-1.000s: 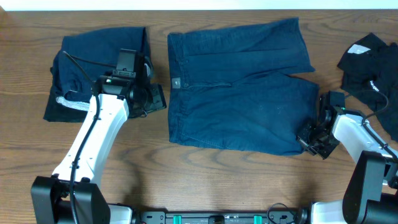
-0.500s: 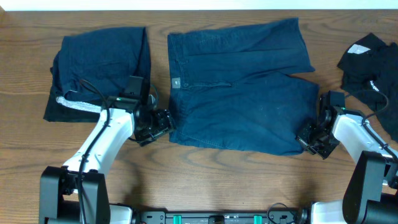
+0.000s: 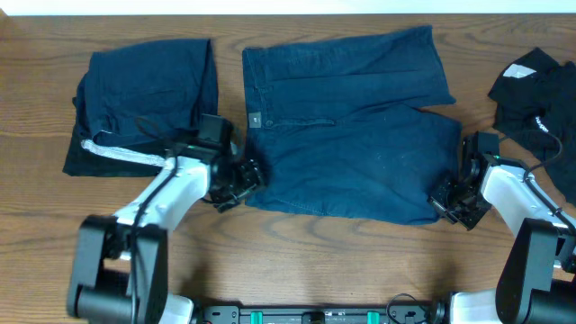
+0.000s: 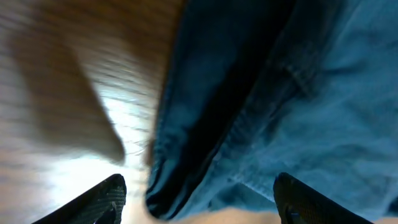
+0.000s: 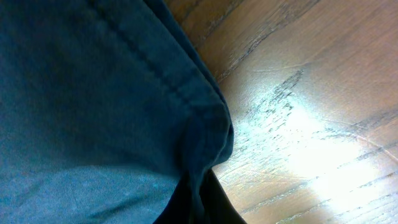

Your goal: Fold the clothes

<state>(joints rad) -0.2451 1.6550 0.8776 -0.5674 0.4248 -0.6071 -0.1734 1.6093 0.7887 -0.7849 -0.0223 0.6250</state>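
Here our left gripper [image 3: 252, 173] sits spread at the shorts' [image 3: 351, 135] edge; up close, our right gripper [image 3: 447, 200] pinches their corner by bare table [image 5: 311, 93].

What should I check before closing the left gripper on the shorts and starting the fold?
1. left gripper open: ok.
2. Edge of the shorts between the left fingers: ok, the corner lies in the gap in the left wrist view.
3. right gripper shut on the shorts' hem corner: ok.
4. Shorts lying flat: ok, minor creases only.
5. folded navy garment and black garment apart from the shorts: ok.
6. Left pinch would take both layers: cannot tell.
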